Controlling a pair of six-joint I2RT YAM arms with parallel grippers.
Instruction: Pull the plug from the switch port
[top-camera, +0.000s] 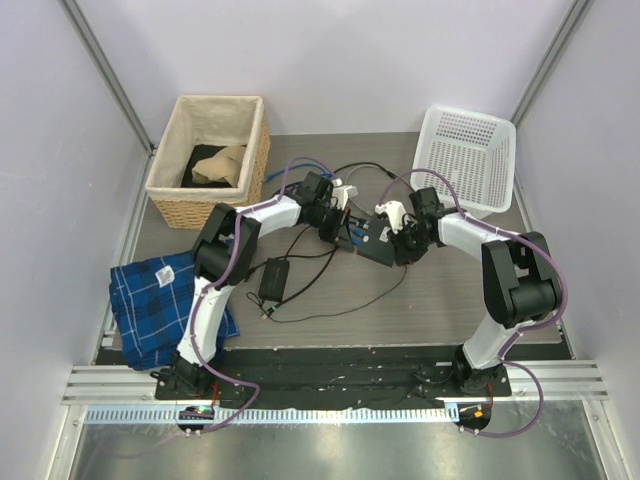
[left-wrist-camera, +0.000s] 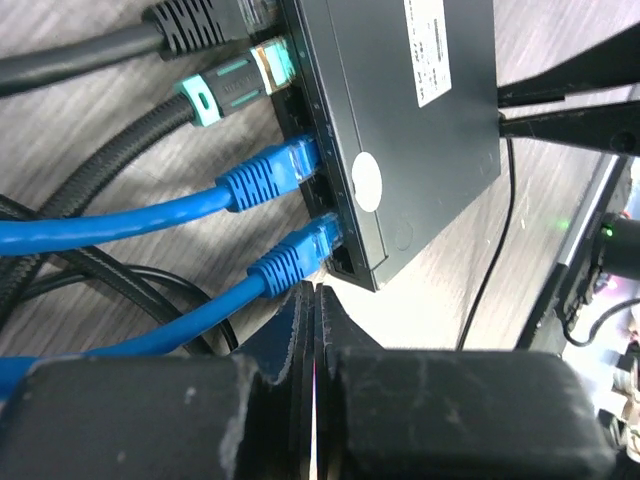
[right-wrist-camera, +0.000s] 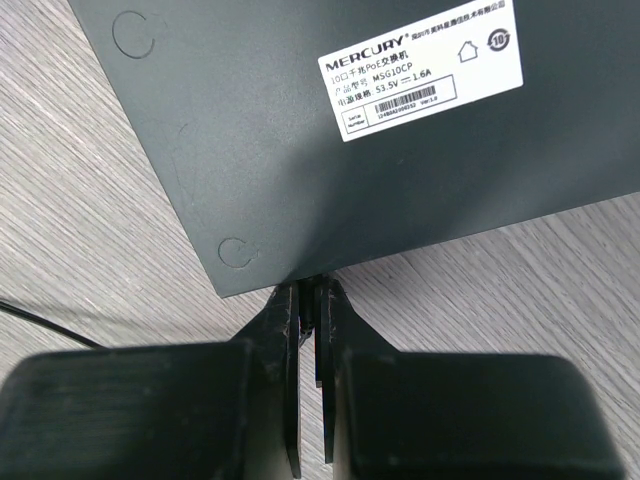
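The switch port (left-wrist-camera: 420, 150) is a flat black box with a white label, lying mid-table (top-camera: 373, 246). Several plugs sit in its side sockets: a black one (left-wrist-camera: 195, 22), a teal one (left-wrist-camera: 235, 85) and two blue ones (left-wrist-camera: 268, 178) (left-wrist-camera: 298, 258). My left gripper (left-wrist-camera: 315, 296) is shut and empty, just beside the nearer blue plug, on the switch's left (top-camera: 338, 227). My right gripper (right-wrist-camera: 315, 296) is pinched shut at the switch's opposite edge (right-wrist-camera: 300, 150), with the plug of a thin black cable between the tips. It also shows in the top view (top-camera: 393, 237).
A wicker basket (top-camera: 207, 152) stands at the back left and a white plastic basket (top-camera: 466, 160) at the back right. A blue plaid cloth (top-camera: 160, 300) lies at the left. A small black power adapter (top-camera: 273, 278) and loose black cables lie in front of the switch.
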